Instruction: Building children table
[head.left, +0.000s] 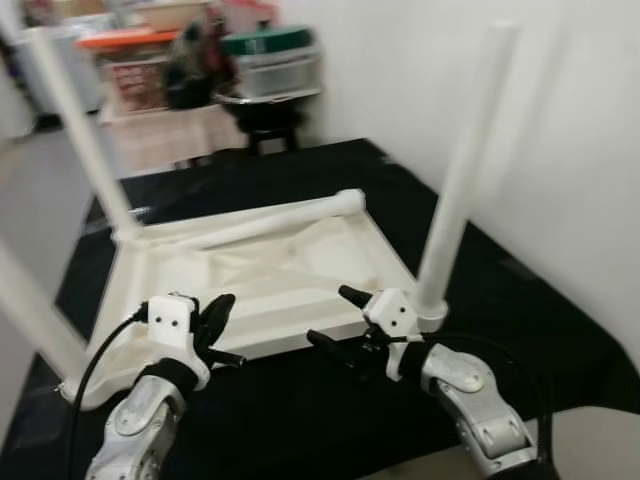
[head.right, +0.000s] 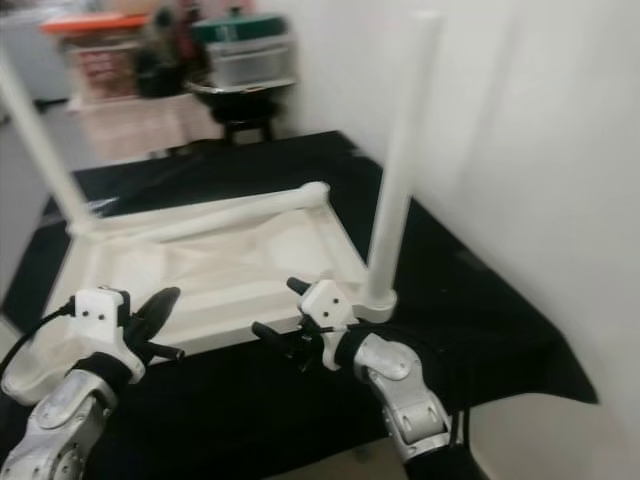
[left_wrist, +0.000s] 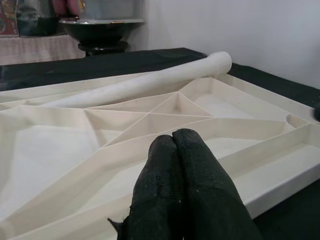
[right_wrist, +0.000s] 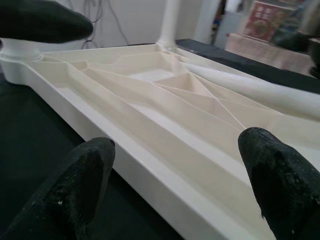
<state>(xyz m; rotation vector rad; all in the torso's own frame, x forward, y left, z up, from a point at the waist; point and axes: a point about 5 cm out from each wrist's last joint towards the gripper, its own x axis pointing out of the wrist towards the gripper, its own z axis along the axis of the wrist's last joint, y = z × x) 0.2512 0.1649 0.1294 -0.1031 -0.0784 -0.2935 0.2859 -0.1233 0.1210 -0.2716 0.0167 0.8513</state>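
A white children's tabletop (head.left: 250, 275) lies upside down on a black cloth (head.left: 300, 170) at the centre of the frame, its ribbed underside facing up. Three white legs stand upright in its corners: one at upper left (head.left: 85, 140), one at right (head.left: 462, 170), and a blurred one at the far left edge (head.left: 35, 315). A fourth leg (head.left: 262, 222) lies loose across the far side of the tabletop, its rounded end at the far right corner. At lower left, the left pincer (head.left: 222, 330) is at the tabletop's near edge with its fingers (left_wrist: 185, 190) pressed together, holding nothing. At lower centre, the right pincer (head.left: 335, 318) sits beside the base of the right-hand leg, fingers spread wide across the near rim. Storage bins (head.left: 270, 60) and a dark stool (head.left: 262, 110) stand blurred at top centre.
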